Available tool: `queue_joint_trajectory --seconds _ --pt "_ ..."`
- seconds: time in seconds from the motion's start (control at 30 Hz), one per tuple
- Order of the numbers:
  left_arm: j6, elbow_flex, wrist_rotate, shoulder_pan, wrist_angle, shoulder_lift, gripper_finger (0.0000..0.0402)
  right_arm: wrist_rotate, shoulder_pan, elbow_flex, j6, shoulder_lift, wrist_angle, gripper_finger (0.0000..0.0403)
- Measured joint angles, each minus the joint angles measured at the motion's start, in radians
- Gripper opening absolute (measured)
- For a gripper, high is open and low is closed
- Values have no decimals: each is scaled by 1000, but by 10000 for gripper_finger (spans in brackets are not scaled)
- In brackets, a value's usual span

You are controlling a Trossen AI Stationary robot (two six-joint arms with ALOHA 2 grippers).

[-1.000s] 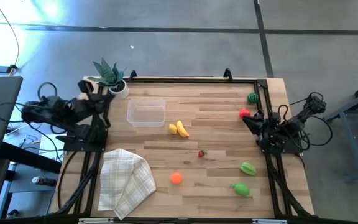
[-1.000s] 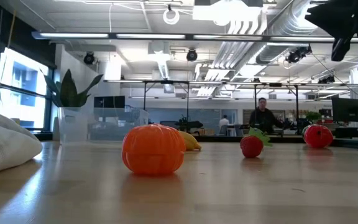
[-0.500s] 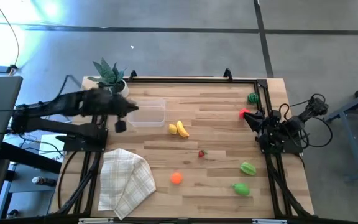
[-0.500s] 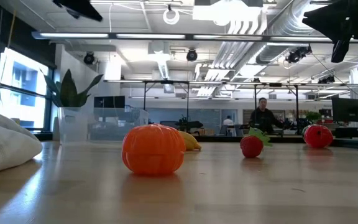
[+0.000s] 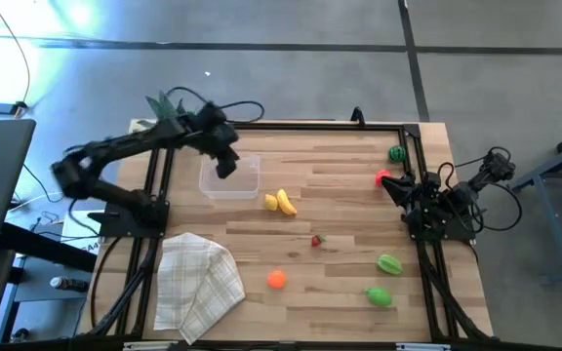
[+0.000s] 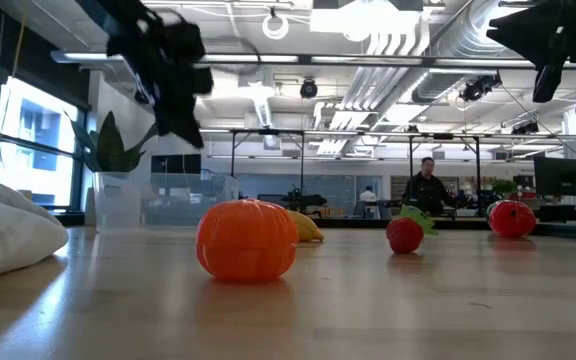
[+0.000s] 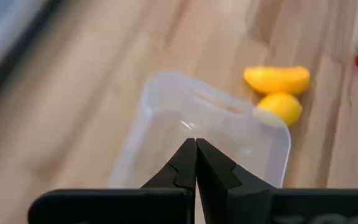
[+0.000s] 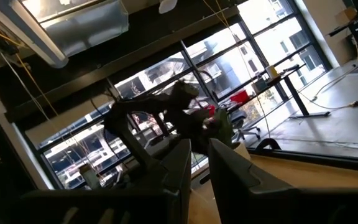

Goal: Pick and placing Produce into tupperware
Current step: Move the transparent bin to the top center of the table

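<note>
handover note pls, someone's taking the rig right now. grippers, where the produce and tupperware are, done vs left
Left gripper: shut, empty, over the tupperware near the table's far-left corner.
Right gripper: parked at the right edge, fingers slightly apart, holding nothing.
Tupperware: empty.
Produce, all loose on the table: banana and lemon just right of the tupperware; strawberry mid-table; orange piece at the near edge; two green pieces near right; red piece and dark green piece far right.
Done: nothing placed.
Left: all eight pieces.
</note>
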Motion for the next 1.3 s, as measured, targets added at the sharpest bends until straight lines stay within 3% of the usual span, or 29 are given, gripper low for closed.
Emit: queue_joint_trajectory --seconds 0.13,0.3,0.47,0.8,1.3 --pt "-2 0 90 -35 47 142 1 0 0 0 32 0 -10 45" --pt "-24 1 65 -92 109 243 1 3 0 0 33 0 -20 45" --pt "-22 1 -19 -125 135 276 1 13 0 0 31 0 -22 45" --pt "-35 14 -19 -139 286 303 1 23 0 0 16 0 -37 45" --pt "-7 307 67 -205 237 560 1 22 0 0 41 0 -68 45"
